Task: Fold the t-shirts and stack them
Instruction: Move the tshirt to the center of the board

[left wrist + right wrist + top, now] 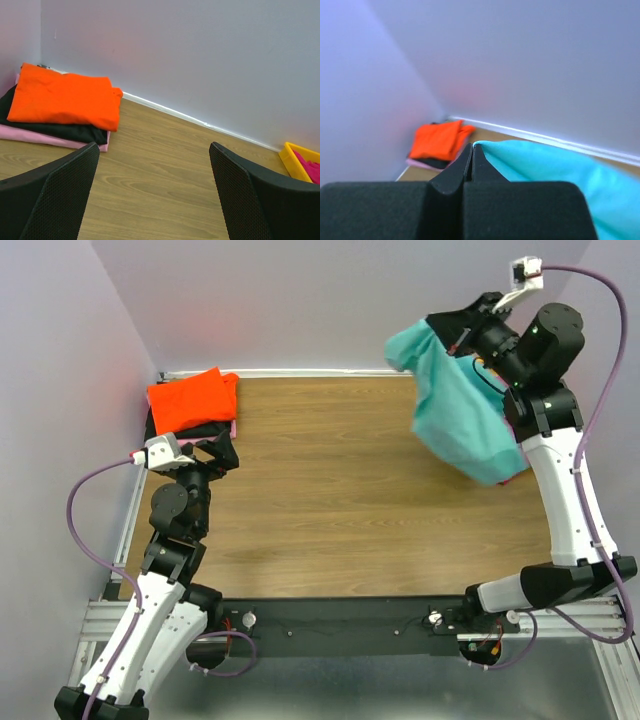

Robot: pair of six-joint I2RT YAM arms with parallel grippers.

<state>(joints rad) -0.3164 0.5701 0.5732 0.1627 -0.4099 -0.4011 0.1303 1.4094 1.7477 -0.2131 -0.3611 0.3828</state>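
Holding turquoise short-sleeved cloth t-shirt aloft over far right of brown wooden tabletop with right gripper, fingers pressed together, pinching cloth edge. Draping loosely below wrist. Hovering left gripper near folded stack in far left corner, fingers spread wide, gripping nothing. Stacking there: orange-red cloth t-shirt on top, black t-shirt beneath, pale pink t-shirt lowest. Sitting against far wall: yellow plastic tray containing magenta cloth.

Wooden table carries a shirt stack, seemingly also a yellow tray.
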